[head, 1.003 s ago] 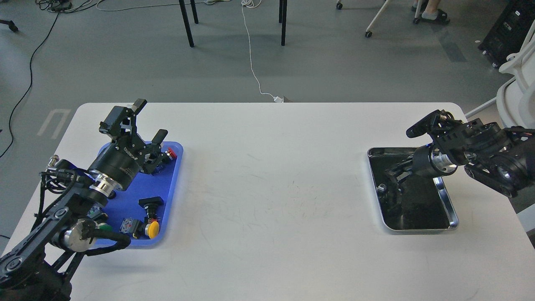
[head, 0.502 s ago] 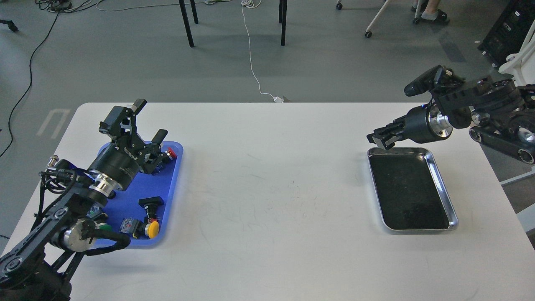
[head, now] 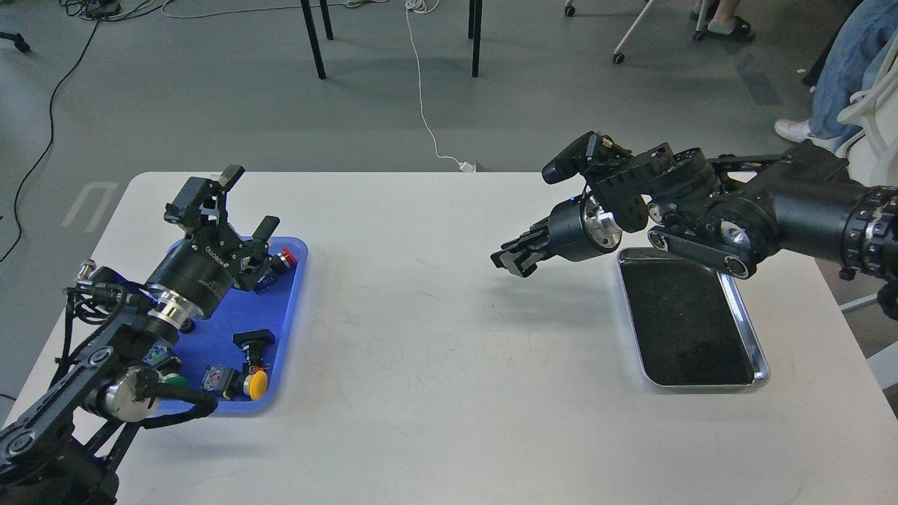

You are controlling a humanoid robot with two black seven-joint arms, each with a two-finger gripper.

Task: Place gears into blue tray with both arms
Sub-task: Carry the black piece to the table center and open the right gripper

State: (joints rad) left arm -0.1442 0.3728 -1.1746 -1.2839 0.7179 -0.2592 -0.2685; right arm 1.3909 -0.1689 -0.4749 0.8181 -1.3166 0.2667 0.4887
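The blue tray [head: 217, 330] lies at the table's left, holding red [head: 287, 258], yellow [head: 257, 384] and green [head: 172, 381] push buttons. My left gripper [head: 249, 203] hovers over the tray's far end, open, nothing between its fingers. My right gripper [head: 514, 261] hangs above the bare tabletop right of centre, just left of the metal tray, pointing left and down. Its fingers look pressed together, and I cannot make out whether a gear sits between them. No gear shows clearly anywhere; my left arm hides part of the blue tray.
A silver-rimmed metal tray [head: 701, 384] with a black mat lies at the right, nothing showing on the mat. A black switch body [head: 254, 340] lies in the blue tray. A person's leg [head: 842, 70] and a white chair [head: 870, 119] stand beyond the table's right corner.
My right gripper rose out of the metal tray and swung left past its far-left corner, out over the open tabletop. The left arm barely moved. A person's leg came into view.
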